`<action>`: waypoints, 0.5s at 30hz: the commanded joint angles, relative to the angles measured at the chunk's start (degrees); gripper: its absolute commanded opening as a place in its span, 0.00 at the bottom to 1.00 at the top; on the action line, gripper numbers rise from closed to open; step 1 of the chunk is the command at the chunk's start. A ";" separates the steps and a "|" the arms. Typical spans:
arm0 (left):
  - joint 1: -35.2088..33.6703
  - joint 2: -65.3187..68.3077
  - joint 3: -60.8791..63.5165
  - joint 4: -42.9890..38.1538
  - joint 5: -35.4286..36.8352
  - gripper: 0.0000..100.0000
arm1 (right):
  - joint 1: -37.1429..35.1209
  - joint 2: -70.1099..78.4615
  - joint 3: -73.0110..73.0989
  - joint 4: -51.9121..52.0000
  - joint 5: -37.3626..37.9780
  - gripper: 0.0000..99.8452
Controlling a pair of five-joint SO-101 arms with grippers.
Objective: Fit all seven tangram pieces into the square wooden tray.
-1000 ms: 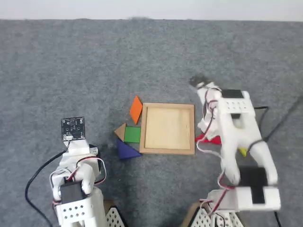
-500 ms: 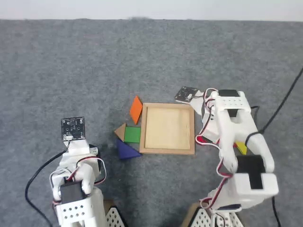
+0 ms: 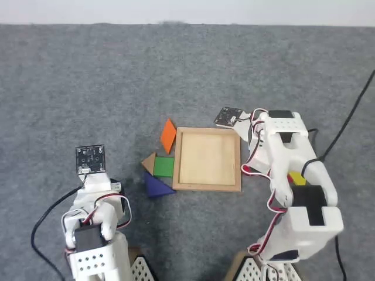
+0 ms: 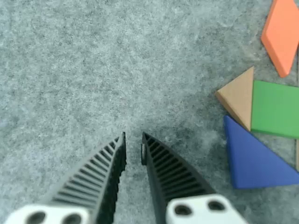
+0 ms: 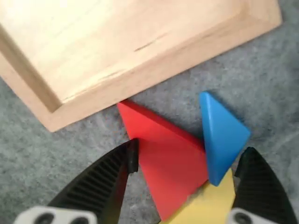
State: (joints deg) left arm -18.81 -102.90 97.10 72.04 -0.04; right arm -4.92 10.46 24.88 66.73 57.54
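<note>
The square wooden tray [image 3: 236, 159] lies mid-table with nothing in it. Off its left side lie an orange parallelogram [image 3: 168, 135], a tan triangle [image 3: 149, 163], a green square [image 3: 164, 166] and a dark blue triangle [image 3: 155, 186]. By its right side, the right arm [image 3: 281, 146] covers most of the other pieces; a yellow piece [image 3: 297, 178] peeks out. My right gripper [image 5: 189, 154] is open, straddling a red triangle [image 5: 163, 154], a light blue triangle [image 5: 222, 135] and the yellow piece [image 5: 210, 205] beside the tray's rim [image 5: 177, 63]. My left gripper [image 4: 133, 140] is slightly open over bare carpet, left of the tan triangle [image 4: 240, 95].
Grey carpet covers the table. The left arm [image 3: 96, 199] stands at the front left, well apart from the pieces. Cables trail from both arm bases. Open carpet lies behind the tray.
The right arm has swung in toward the tray's right side, now covering most of the red piece. The left arm and the left-hand pieces have not moved.
</note>
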 commanded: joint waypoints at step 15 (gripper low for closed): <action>-0.18 -1.32 -0.66 0.26 -0.35 0.05 | 7.16 4.88 -1.41 4.62 -4.31 0.16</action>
State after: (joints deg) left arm -18.81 -102.90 97.10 72.04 -0.04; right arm -1.41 13.71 22.95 71.21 57.63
